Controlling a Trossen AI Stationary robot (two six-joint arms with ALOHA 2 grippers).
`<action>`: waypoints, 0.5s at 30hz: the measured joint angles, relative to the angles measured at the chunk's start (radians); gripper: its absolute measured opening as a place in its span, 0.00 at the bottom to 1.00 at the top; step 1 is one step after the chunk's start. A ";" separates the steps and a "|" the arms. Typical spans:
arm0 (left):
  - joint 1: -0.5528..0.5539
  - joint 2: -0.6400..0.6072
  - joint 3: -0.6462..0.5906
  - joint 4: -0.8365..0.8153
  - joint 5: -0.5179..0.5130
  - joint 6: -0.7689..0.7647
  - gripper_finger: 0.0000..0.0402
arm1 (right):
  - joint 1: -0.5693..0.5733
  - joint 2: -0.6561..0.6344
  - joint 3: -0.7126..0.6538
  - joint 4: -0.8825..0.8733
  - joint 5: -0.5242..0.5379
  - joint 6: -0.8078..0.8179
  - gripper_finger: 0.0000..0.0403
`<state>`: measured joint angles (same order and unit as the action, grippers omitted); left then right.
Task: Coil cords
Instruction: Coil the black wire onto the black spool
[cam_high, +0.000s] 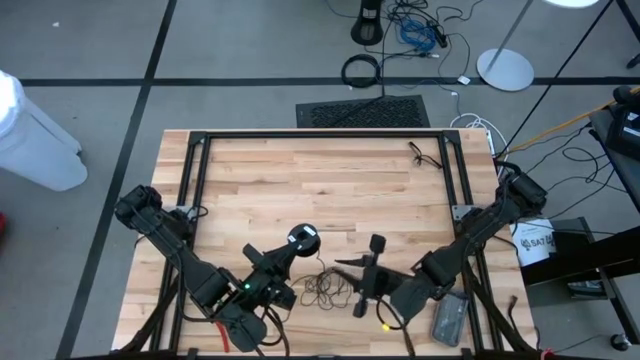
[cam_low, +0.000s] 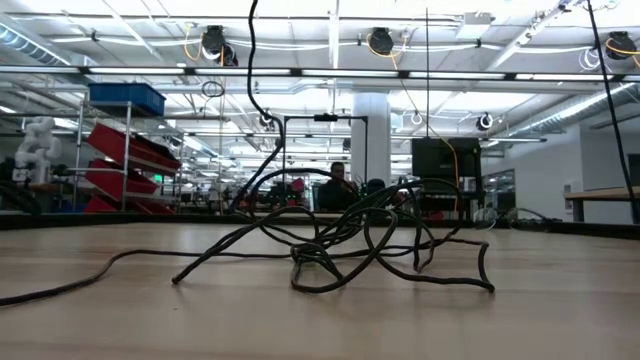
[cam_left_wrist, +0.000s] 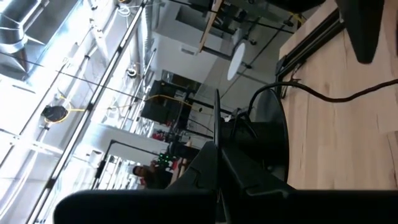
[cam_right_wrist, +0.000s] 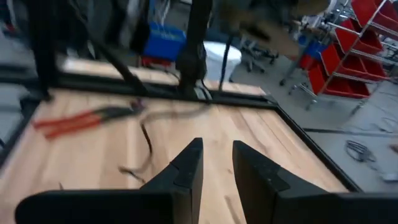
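The cords are one thin black cord with a small round dark puck (cam_high: 303, 237) at its end. My left gripper (cam_high: 294, 246) holds the puck up above the near middle of the table. From there the cord (cam_low: 252, 60) drops to a loose tangle (cam_high: 325, 288), which lies on the wood. In the low view the tangle (cam_low: 340, 245) shows as several slack loops. My right gripper (cam_right_wrist: 216, 163) hovers just right of the tangle. Its fingers stand a little apart with nothing between them. My left gripper (cam_left_wrist: 217, 155) is shut on the rim of the puck (cam_left_wrist: 268, 134), coming at it about level. The fingers themselves hide the exact place of contact. The puck is lifted clear of the table. The cord (cam_left_wrist: 323, 96) leaves the puck and hangs slack toward the wood.
Red-handled pliers (cam_right_wrist: 74, 121) lie on the wood beyond my right gripper. A black metal frame (cam_high: 320, 135) runs around the table top. A grey flat device (cam_high: 448, 318) lies at the near right. Bare wood stretches across the far half of the table.
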<state>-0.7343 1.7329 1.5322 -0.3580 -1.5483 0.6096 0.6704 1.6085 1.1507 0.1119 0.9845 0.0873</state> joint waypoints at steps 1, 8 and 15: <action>0.000 0.000 0.000 0.000 0.000 -0.001 0.00 | 0.000 0.000 0.000 0.029 -0.016 0.000 0.19; 0.000 0.000 0.000 0.000 0.002 -0.001 0.00 | -0.024 0.000 0.000 0.100 -0.070 0.015 0.20; 0.002 0.000 0.000 0.001 0.024 -0.002 0.00 | -0.074 0.013 0.000 0.090 -0.173 0.052 0.31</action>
<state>-0.7326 1.7329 1.5322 -0.3573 -1.5242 0.6079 0.5964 1.6212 1.1507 0.2015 0.8115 0.1388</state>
